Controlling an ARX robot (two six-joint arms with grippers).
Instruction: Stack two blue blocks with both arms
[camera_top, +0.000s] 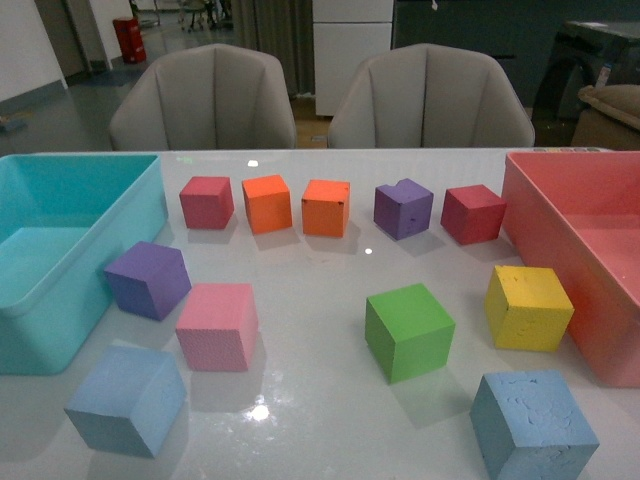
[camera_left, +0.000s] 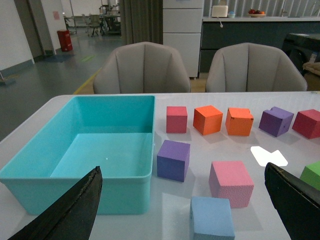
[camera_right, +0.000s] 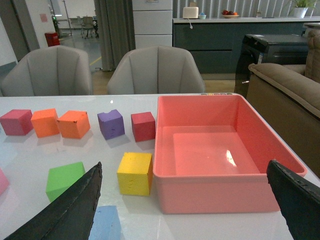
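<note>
I am watching the white bench (camera_top: 330, 445) through the body camera. The left blue block (camera_top: 127, 398) is sitting by the near edge, towards the near left corner, just in front of the turquoise bin (camera_top: 60, 300) and close beside the pink cube (camera_top: 218, 325). A purple cube (camera_top: 148, 279) is standing farther in, next to the bin wall. The right blue block (camera_top: 533, 425) is resting by the near edge, towards the near right corner, near the coral bin (camera_top: 575, 270), with the yellow cube (camera_top: 528, 307) just beyond it. The two blue blocks are lying well apart, each flat on the bench, and the green cube (camera_top: 408, 330) is standing between them, a little farther in. The left tool (camera_left: 181, 171) is hanging over the bench spread wide and gripping nothing, with the left blue block showing low between its tips. The right tool (camera_right: 183, 167) is likewise spread wide and holding nothing, facing the coral bin.
</note>
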